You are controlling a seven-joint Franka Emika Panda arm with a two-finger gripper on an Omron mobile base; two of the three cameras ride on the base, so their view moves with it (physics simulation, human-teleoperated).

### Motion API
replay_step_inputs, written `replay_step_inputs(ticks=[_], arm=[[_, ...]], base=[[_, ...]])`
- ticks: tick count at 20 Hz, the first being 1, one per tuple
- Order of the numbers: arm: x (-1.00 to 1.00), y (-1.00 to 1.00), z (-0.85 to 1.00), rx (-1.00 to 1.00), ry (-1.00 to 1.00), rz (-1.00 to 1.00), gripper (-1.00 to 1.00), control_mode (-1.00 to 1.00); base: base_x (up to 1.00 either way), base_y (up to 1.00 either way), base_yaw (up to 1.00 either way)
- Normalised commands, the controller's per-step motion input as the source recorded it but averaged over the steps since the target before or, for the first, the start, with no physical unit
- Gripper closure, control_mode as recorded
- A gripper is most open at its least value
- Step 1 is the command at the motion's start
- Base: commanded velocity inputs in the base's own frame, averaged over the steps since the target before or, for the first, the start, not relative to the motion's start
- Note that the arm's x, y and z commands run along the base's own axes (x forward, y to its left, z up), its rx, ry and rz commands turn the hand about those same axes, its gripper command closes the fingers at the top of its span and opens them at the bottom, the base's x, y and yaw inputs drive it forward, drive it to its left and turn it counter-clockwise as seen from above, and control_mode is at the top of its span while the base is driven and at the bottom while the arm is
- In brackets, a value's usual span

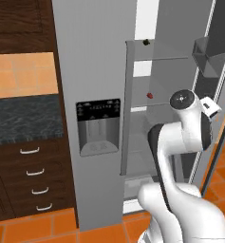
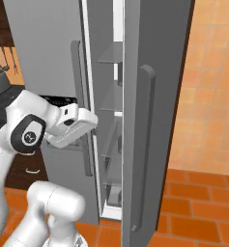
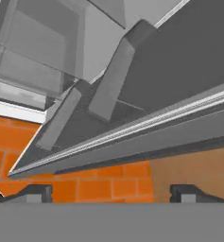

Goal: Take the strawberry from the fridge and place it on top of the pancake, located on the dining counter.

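The fridge (image 1: 95,71) stands with its right door (image 2: 154,120) swung open, baring glass shelves. The strawberry (image 1: 150,95), a tiny red berry, lies on a middle shelf, to the left of my wrist (image 1: 182,99) and a little above it. My gripper (image 3: 113,193) is open, its fingertips (image 3: 38,192) spread wide with nothing between them. It hangs just in front of the gap between the two doors, close to the open right door. In the hand view, the open door and orange floor tiles lie ahead. The pancake and the dining counter are out of view.
A small blackish item (image 1: 145,42) sits on the top shelf. A dark door bin (image 1: 206,59) hangs inside the open door. Left of the fridge is a dark-topped counter (image 1: 23,116) over wood drawers (image 1: 33,173). The floor is orange tile (image 2: 203,207).
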Motion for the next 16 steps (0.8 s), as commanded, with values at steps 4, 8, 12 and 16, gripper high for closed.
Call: replay_step_inputs(ticks=[4, 8, 12, 16], arm=[[0.74, 0.36, -0.62, -0.35, 0.27, -0.23, -1.0, -1.0], [0.99, -0.04, -0.7, -0.29, 0.29, -0.22, -1.0, -1.0], [0.96, -0.39, -0.53, -0.26, 0.24, -0.25, -1.0, -1.0], [0.84, -0.57, -0.28, -0.16, 0.15, -0.19, -1.0, -1.0]], base=[[0.0, 0.0, 0.0], [0.0, 0.0, 0.0], [0.0, 0.0, 0.0], [0.0, 0.0, 0.0]])
